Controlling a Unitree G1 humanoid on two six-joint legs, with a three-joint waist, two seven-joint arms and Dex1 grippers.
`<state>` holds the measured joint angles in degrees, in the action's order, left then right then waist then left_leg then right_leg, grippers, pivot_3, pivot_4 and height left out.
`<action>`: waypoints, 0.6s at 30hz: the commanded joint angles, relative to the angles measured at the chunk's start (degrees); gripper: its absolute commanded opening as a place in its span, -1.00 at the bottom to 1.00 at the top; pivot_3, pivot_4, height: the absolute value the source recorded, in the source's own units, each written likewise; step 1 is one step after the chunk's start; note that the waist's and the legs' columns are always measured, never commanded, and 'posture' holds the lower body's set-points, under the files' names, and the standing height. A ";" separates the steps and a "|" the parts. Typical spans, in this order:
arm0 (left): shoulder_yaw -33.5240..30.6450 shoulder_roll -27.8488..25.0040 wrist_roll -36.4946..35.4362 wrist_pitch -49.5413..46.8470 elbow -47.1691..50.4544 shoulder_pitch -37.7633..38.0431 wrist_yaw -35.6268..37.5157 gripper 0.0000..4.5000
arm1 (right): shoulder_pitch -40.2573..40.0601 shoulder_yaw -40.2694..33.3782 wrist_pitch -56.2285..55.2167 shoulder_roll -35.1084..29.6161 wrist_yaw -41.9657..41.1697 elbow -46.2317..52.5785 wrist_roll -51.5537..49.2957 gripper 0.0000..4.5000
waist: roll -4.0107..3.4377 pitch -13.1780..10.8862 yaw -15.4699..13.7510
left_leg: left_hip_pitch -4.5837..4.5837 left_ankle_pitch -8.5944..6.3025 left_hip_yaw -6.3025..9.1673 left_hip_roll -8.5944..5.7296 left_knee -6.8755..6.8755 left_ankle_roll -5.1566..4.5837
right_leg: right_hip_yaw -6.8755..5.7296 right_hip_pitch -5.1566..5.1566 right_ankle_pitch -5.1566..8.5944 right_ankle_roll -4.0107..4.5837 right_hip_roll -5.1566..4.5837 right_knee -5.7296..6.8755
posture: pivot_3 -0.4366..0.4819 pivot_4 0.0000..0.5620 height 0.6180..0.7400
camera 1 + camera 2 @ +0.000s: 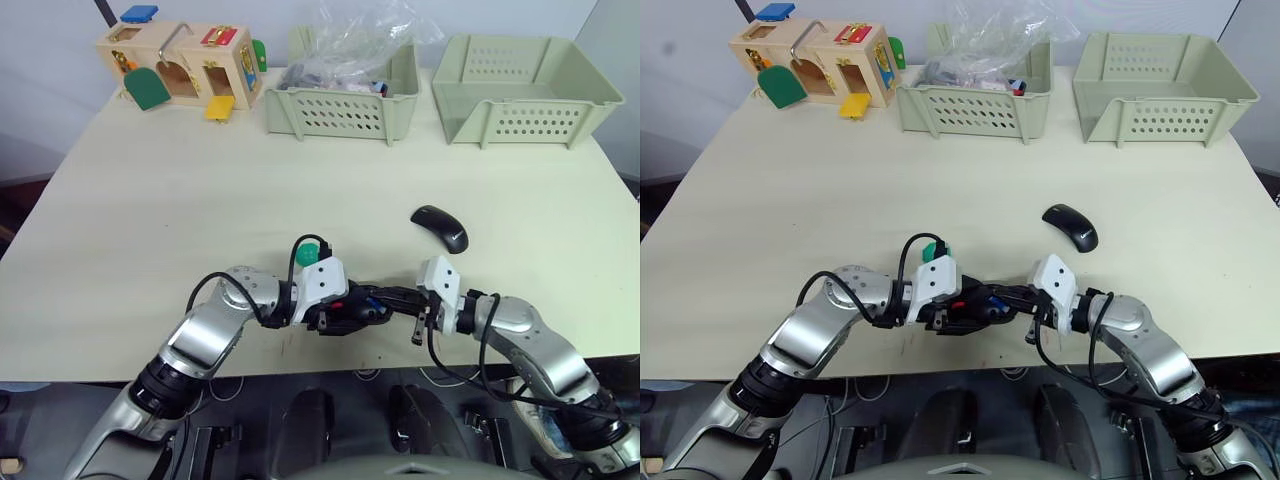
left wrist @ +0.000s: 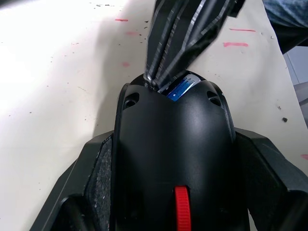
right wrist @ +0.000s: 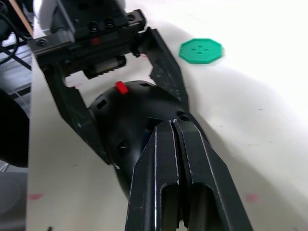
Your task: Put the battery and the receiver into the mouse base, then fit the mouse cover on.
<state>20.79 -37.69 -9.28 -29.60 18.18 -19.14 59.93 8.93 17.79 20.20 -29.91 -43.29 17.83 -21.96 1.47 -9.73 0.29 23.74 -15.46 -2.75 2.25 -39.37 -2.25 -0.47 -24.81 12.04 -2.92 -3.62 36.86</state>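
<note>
My left gripper (image 1: 343,313) is shut on the mouse base (image 2: 173,139), a black oval body with a red scroll wheel (image 2: 181,211), held just above the table near its front edge. The blue battery (image 2: 181,88) lies inside the base's recess at the end away from the wheel. My right gripper (image 1: 388,297) is shut, and its joined fingertips (image 3: 172,127) press into that recess right at the battery. The mouse cover (image 1: 440,228), a smooth black shell, lies on the table beyond the right gripper. The receiver is hidden.
A green octagonal disc (image 1: 308,251) lies just behind the left wrist. At the table's back stand a wooden toy box (image 1: 180,65), a basket (image 1: 340,110) with a plastic bag in it, and an empty basket (image 1: 525,95). The front edge runs close under both arms.
</note>
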 commanded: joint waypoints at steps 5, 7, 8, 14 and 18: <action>0.00 -0.14 -0.16 1.34 -0.27 0.57 0.29 0.31 | -1.77 0.35 3.61 0.62 -0.28 -3.02 1.90 -0.98 | 0.00 0.03 -0.04 | -0.05 0.00 0.00 0.00 0.00 0.00 | 0.00 0.05 0.00 0.00 0.00 0.01 | -0.05 -0.47 1.00; 0.02 -0.16 -0.14 1.55 -0.42 0.60 0.30 0.31 | -1.68 1.27 3.67 0.30 -0.61 -3.72 3.14 -0.98 | 0.00 0.06 -0.04 | -0.11 0.00 0.00 0.00 0.00 0.00 | 0.00 0.12 0.00 0.00 0.00 0.00 | -0.05 -0.47 1.00; 0.02 -0.16 -0.15 1.59 -0.43 0.63 0.28 0.31 | -1.53 1.54 3.81 0.31 -0.60 -4.02 3.55 -0.98 | 0.00 0.08 -0.03 | -0.12 0.00 0.00 0.00 0.00 0.00 | 0.00 0.13 0.00 0.00 0.00 0.00 | -0.05 -0.47 1.00; -0.03 -0.17 -0.08 1.83 -0.47 1.02 0.11 0.31 | 0.06 3.73 4.63 -0.39 -0.77 -6.97 7.65 -0.98 | 0.00 0.72 0.15 | -0.17 0.00 0.00 0.00 0.01 0.00 | 0.00 0.15 0.01 0.01 0.02 0.00 | -0.05 -0.47 1.00; 0.06 -0.09 0.04 1.89 -0.48 1.13 -0.06 0.31 | 0.37 1.21 4.57 -0.56 -0.99 -5.50 6.29 -0.98 | 0.00 0.88 0.16 | -0.22 0.00 0.00 0.00 0.03 0.00 | 0.01 0.19 0.02 0.02 0.02 0.00 | -0.05 -0.47 1.00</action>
<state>20.86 -37.57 -9.06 -28.25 16.90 -18.23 59.60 10.87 19.25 22.20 -29.12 -44.63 15.03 -17.55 1.48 -8.85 0.45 23.52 -15.47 -2.75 2.25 -39.35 -2.25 -0.46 -24.62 12.06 -2.90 -3.59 36.86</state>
